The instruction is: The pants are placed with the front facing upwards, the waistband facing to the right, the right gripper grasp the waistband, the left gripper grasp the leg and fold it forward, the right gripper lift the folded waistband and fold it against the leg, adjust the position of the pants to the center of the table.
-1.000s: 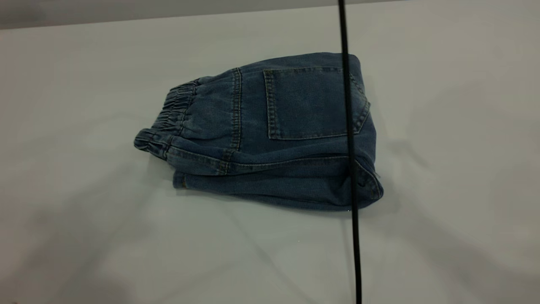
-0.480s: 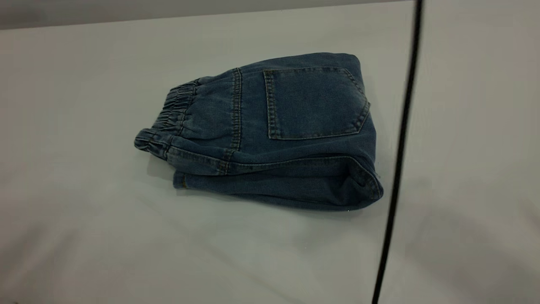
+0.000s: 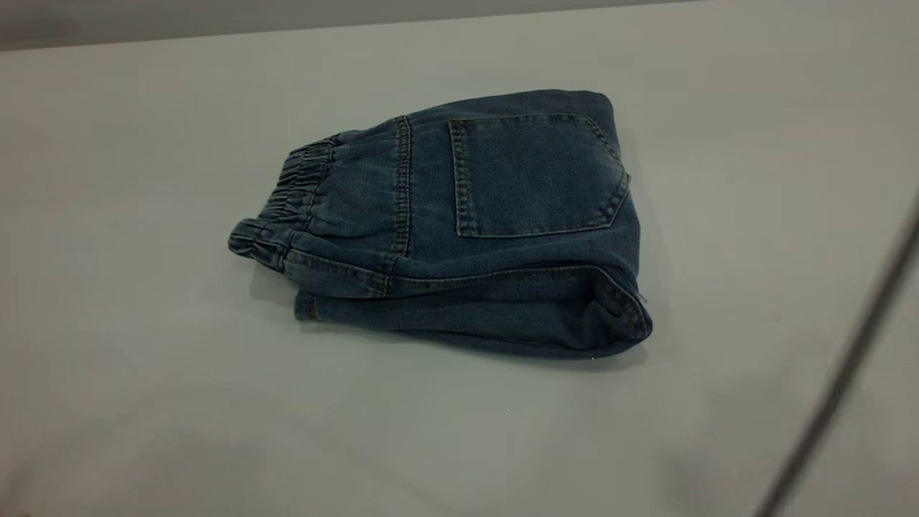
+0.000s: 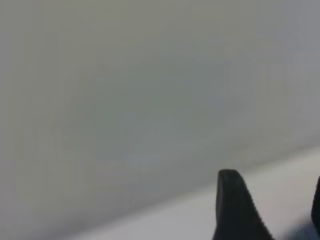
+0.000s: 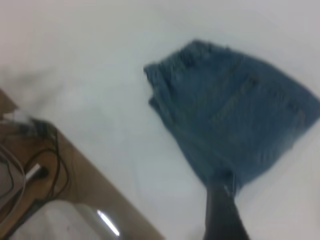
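The pants (image 3: pixel 459 222) lie folded into a compact blue denim bundle near the middle of the table (image 3: pixel 143 395). A patch pocket (image 3: pixel 535 176) faces up and the gathered waistband (image 3: pixel 291 190) points left. Neither gripper shows in the exterior view. In the left wrist view my left gripper (image 4: pixel 272 202) is open high above the table, with nothing between its fingers (image 4: pixel 235 205). The right wrist view shows the pants (image 5: pixel 235 110) from a distance, with a dark part of my right gripper (image 5: pixel 222 210) in front of them and apart from the cloth.
A thin dark cable (image 3: pixel 840 380) slants across the lower right corner of the exterior view. In the right wrist view the table's edge (image 5: pixel 100 175) gives way to a brown floor with loose cables (image 5: pixel 30 165) and a white object (image 5: pixel 65 220).
The dark cable has swept from across the pants' right side to the far right of the exterior view. The pants have not moved.
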